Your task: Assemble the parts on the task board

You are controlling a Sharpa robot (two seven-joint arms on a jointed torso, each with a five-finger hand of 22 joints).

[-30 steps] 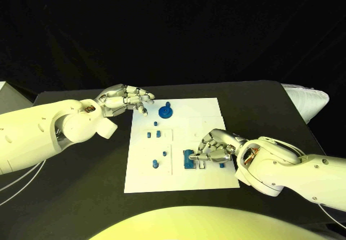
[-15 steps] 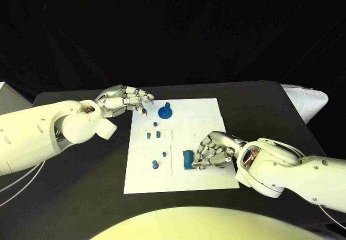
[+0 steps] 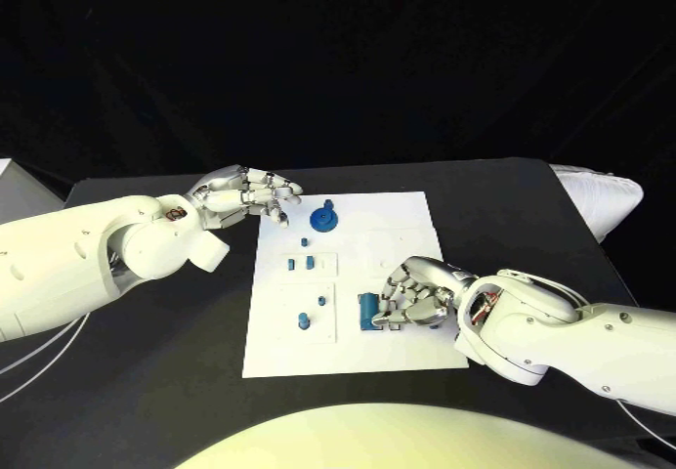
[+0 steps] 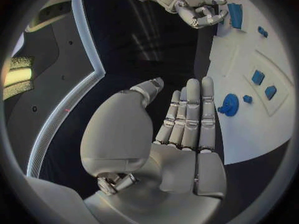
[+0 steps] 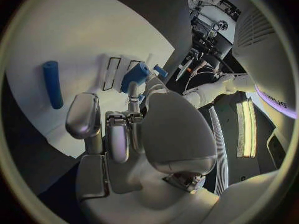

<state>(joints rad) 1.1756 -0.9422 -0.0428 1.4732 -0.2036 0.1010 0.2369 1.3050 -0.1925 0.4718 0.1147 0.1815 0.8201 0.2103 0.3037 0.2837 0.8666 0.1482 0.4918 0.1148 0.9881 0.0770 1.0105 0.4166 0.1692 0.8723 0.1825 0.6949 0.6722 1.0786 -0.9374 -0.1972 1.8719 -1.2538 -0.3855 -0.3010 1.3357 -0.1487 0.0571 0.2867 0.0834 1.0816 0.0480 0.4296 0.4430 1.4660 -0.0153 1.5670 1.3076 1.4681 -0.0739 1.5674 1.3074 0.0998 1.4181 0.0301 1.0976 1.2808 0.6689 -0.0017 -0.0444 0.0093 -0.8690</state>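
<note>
Task board (image 3: 380, 342) — white plate at the centre of the black table (image 3: 169, 391), long axis running from 12 to 6 o'clock.

Parts, head view: a round blue gear-like piece (image 3: 324, 217) with an upright knob near the board's 12 o'clock end; a small blue piece (image 3: 306, 240) just below it; two small blue pieces (image 3: 299, 262) side by side in a recessed panel toward 9 o'clock; a small piece (image 3: 321, 301) and a blue peg (image 3: 303, 318) in the next panel toward 6 o'clock; a long blue cylinder (image 3: 366, 309) lying on the board just at 9 o'clock of the right hand.

Right hand (image 3: 411, 295) — over the board's 4 o'clock area, fingers curled downward. In the right wrist view a blue block (image 5: 134, 76) sits at the fingertips (image 5: 144, 84); whether it is gripped I cannot tell. The long cylinder (image 5: 52, 83) lies apart on the board.

Left hand (image 3: 249, 192) — at the board's 11 o'clock corner, off its edge. The left wrist view shows the fingers (image 4: 190, 114) extended straight and side by side, thumb apart, holding nothing.
</note>
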